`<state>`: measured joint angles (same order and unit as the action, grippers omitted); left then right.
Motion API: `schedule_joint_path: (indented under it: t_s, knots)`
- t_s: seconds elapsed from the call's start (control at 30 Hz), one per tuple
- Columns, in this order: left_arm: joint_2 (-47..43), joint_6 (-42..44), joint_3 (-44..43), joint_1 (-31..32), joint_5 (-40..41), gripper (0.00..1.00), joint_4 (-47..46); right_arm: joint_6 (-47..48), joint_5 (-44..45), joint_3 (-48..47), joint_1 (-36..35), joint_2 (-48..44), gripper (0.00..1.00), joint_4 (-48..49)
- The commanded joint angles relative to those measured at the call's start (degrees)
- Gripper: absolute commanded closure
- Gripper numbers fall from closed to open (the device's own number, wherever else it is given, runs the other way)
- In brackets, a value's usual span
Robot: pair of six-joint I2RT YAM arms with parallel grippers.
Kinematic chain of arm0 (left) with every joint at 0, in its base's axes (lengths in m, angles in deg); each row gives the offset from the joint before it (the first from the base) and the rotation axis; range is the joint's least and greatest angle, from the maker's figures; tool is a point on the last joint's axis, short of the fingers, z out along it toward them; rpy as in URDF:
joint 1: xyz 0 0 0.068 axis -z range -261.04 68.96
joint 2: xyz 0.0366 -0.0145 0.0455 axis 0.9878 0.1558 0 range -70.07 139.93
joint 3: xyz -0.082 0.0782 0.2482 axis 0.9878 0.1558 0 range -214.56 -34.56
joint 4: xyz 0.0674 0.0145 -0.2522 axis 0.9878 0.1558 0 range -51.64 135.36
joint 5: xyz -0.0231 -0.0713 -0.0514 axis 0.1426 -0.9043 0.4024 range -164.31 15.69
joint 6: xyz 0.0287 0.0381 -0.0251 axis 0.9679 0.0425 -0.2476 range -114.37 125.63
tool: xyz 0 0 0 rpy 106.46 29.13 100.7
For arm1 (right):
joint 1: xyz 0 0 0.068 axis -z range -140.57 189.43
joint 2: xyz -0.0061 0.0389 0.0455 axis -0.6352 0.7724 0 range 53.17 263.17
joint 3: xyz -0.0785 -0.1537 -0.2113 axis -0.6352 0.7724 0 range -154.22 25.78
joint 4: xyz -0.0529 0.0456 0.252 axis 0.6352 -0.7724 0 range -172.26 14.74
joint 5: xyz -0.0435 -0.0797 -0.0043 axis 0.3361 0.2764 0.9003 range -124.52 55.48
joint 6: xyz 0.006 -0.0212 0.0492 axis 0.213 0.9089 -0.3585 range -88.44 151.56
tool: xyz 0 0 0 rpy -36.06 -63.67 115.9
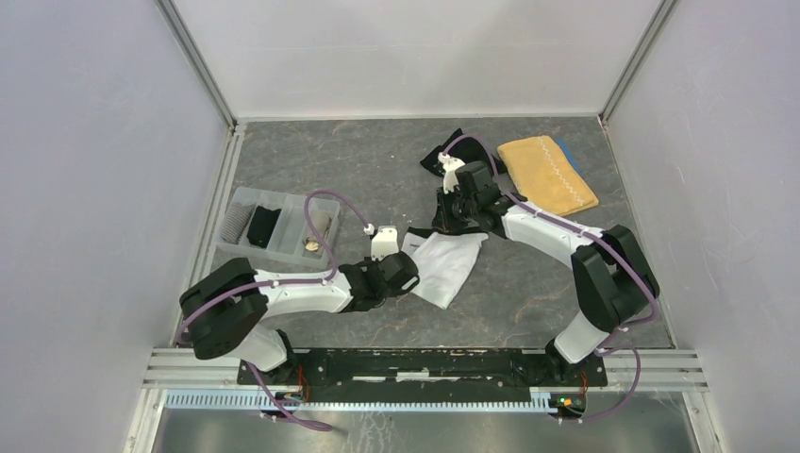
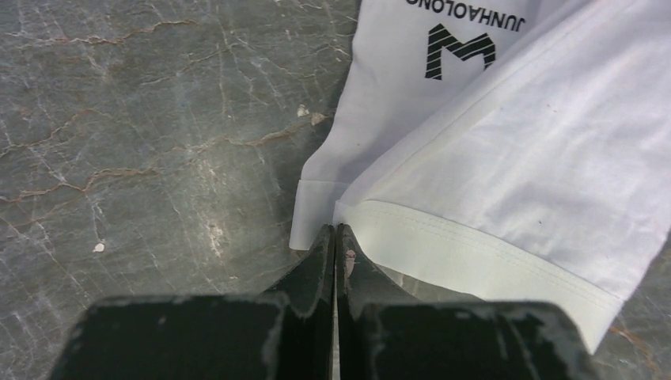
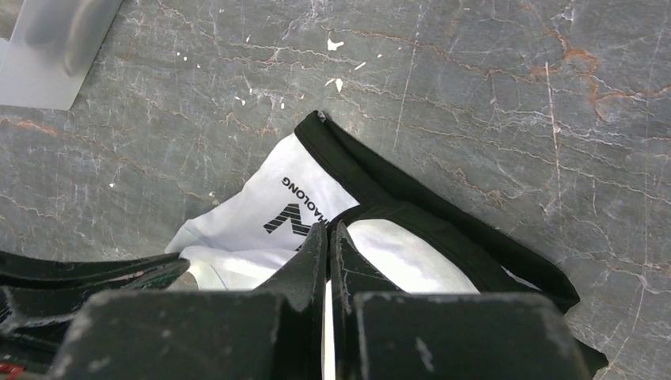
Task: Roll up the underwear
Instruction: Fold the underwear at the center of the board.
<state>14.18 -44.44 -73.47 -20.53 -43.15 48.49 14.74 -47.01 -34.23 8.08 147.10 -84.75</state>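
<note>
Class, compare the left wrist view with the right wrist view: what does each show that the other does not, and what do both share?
Left wrist only: the stitching along the white underwear's pale hem. Right wrist only: the right claw, shut, a black band, a tray corner. Both: the left claw, the underwear's printed logo and the marble table.

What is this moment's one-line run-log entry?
white underwear: partly folded over, not yet rolled | left gripper: shut on its hem | right gripper: shut on its black waistband
</note>
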Motion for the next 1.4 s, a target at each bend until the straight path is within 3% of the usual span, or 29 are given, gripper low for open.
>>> schedule_joint_path:
  t_s: [0.0, 0.3, 1.0, 1.03, 1.2, 1.37]
  knots:
    - [2.27, 0.32, 0.79, -0.59, 3.82, 0.98, -1.06, 1.20, -0.25, -2.63, -0.33, 0.64, 1.00, 2.03]
    - [4.87, 0.03, 1.56, -0.71, 2.64, 0.98, -2.52, -1.07, -2.00, -5.05, -0.98, 0.91, 1.00, 3.06]
    - [5.20, 0.49, 1.70, -0.78, 1.46, 0.98, -3.11, -4.81, 1.26, -9.78, -1.73, 12.55, 0.98, 7.50]
    - [5.22, 0.49, 1.63, -0.75, 1.39, 0.98, -3.17, -4.89, 1.48, -9.90, -1.71, 12.87, 0.97, 7.79]
    - [5.44, 0.32, 1.66, -0.74, 1.02, 0.98, -3.36, -4.52, 1.05, -10.92, -1.78, 14.31, 0.73, 9.04]
    - [5.42, 0.23, 1.87, -0.74, 0.84, 0.98, -3.33, -2.55, 0.21, -10.85, -1.54, 11.16, 0.63, 10.46]
